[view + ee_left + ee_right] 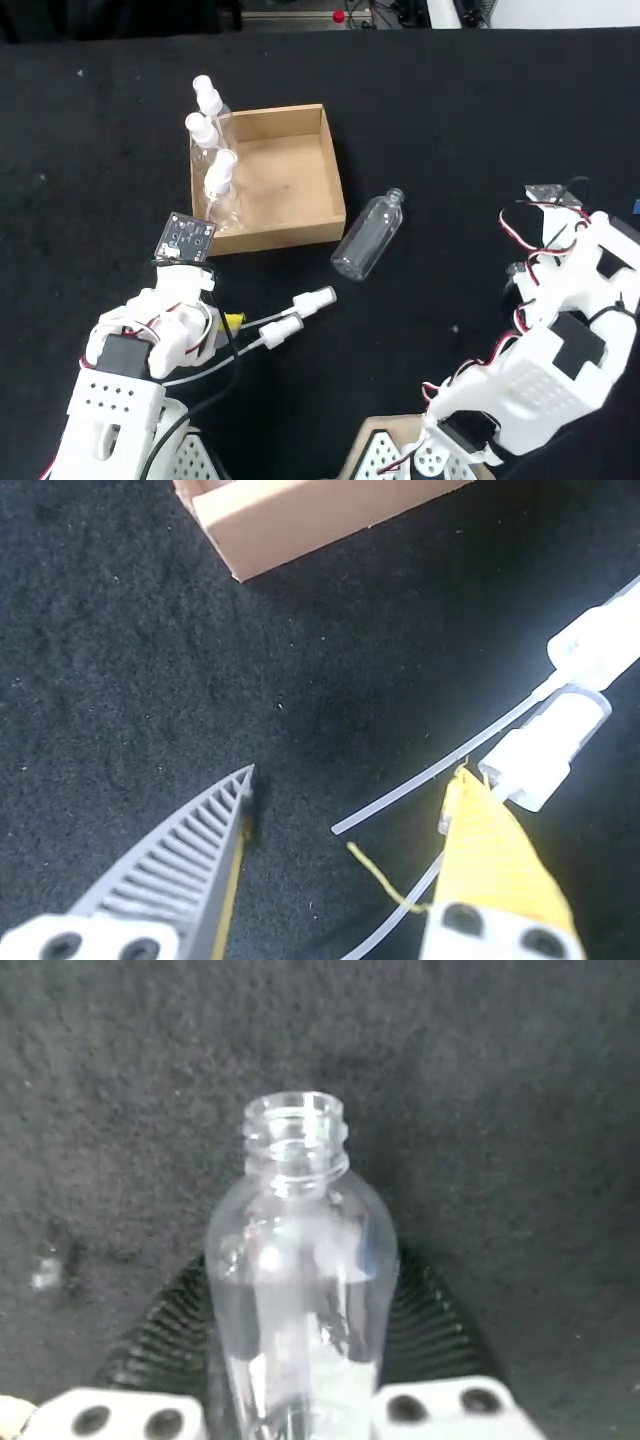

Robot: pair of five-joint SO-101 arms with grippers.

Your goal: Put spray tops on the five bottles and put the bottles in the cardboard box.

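the left claw (354,773) is spread wide, low over the black table (120,660), and it holds nothing. the tip of its yellow finger (490,850) is just beside the nearer spray top (540,755). the other spray top (600,640) lies just past that one. each top has a thin clear tube (430,772), and one tube ends in the gap between the yellow finger and the gray finger (200,850). seen from above, the two spray tops lie side by side at about 3 o'clock from the left arm (150,345) and at about 6 o'clock from the cardboard box (300,235).

the right claw (300,1290) is pinching a clear bottle (295,1230). its black fingers (430,1310) press on both sides of the bottle. the bottle's neck is open and bare, and it sticks out past the fingertips. seen from above, the right arm (560,350) is at about 4 o'clock from the box, well apart from it.

three bottles (222,195) with spray tops on sit in the box, in a row along its 9 o'clock wall. a second bottle (368,235) lies on its side on the table, just beside the box at about 4 o'clock. its open neck points to about 1 o'clock.
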